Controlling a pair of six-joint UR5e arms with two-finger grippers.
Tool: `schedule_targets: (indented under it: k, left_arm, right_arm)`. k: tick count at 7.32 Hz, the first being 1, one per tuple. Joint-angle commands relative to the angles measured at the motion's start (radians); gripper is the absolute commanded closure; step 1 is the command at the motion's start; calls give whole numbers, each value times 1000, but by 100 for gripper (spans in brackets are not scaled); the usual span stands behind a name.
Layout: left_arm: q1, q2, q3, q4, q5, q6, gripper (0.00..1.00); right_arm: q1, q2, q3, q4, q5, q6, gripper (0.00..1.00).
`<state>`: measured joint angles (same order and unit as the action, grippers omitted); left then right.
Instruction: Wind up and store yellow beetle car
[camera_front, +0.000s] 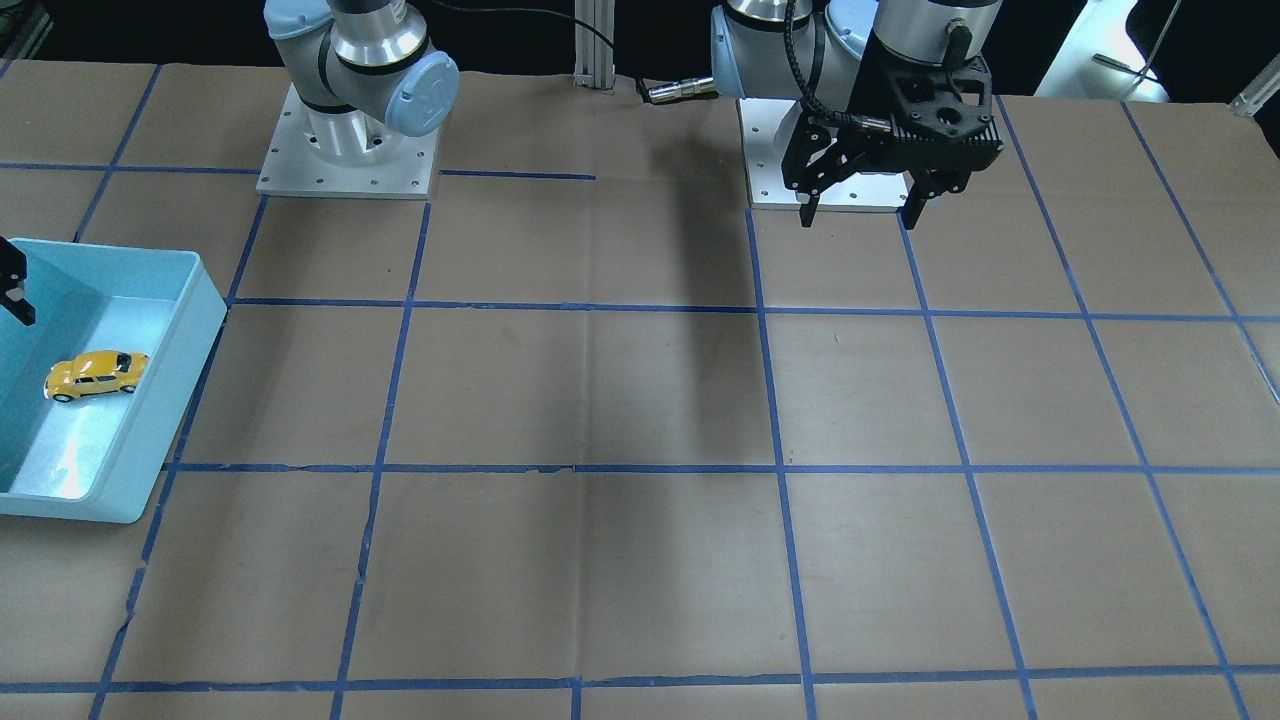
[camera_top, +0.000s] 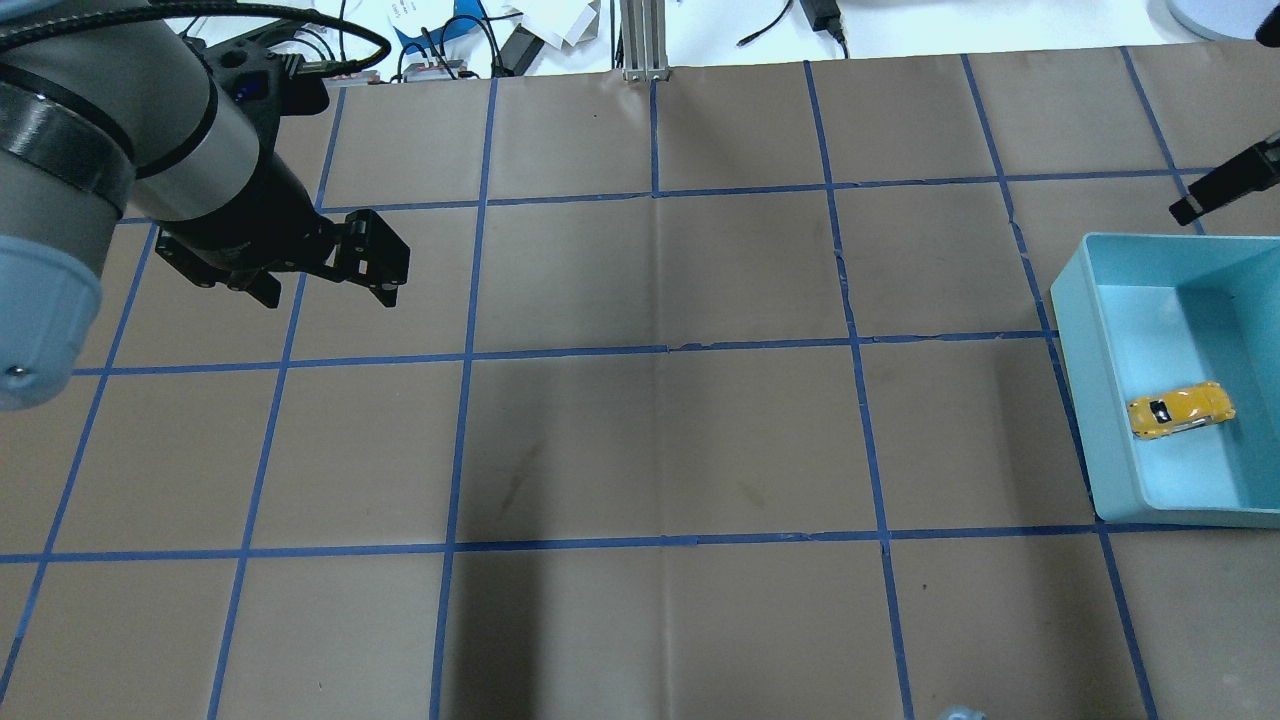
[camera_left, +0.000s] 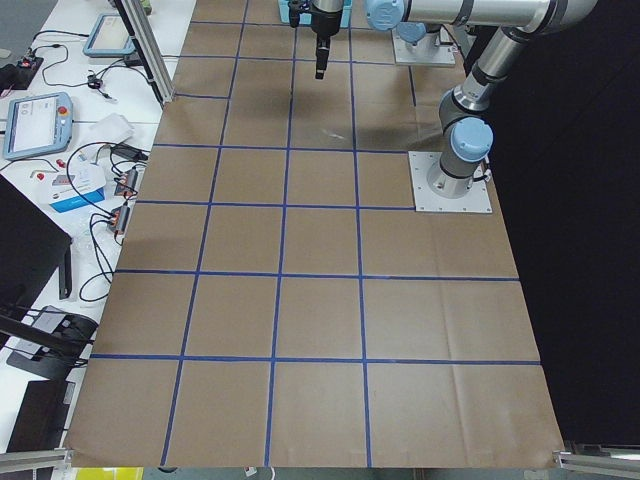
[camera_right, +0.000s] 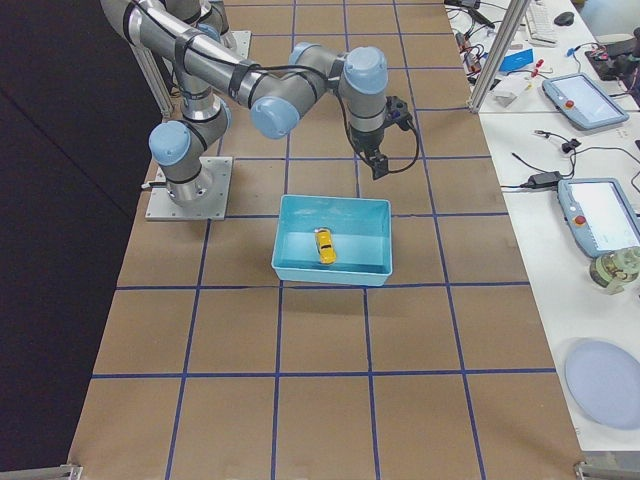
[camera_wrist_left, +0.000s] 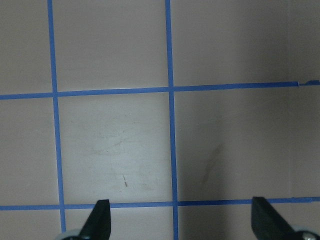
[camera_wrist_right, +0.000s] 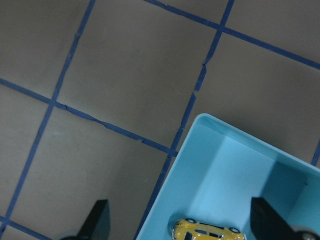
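Over on the robot's right side of the desk (camera_top: 650, 450), the yellow beetle car (camera_top: 1180, 410) is sitting on its wheels on the floor of a light blue bin (camera_top: 1078, 330), touching none of the walls I can see. I am seeing the right end effector (camera_right: 379, 163) hanging in the air near the bin's edge farthest from the robot, well clear of the car, with its fingers spread wide and nothing between them. From its wrist camera I am looking down on one corner of the bin and the car's roof. I am watching the left end effector (camera_front: 862, 208) hovering near its own base, well apart from the bin, its fingers also parted and holding nothing, pointing down at bare brown paper crossed by blue tape lines (camera_wrist_left: 170, 90).
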<state>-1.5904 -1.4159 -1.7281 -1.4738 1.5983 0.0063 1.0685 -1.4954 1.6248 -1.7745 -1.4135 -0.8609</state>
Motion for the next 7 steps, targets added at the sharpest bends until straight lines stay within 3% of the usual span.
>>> schedule_targets:
  k: [1,7]
  left_arm:
    - [0,0,1,0,-1,0,0]
    - [-2,0,1,1,-3,-3,0]
  right_arm:
    - [135,0,-35,21,-53,233,0]
    - [414,-13,-40,30,-97,728,0]
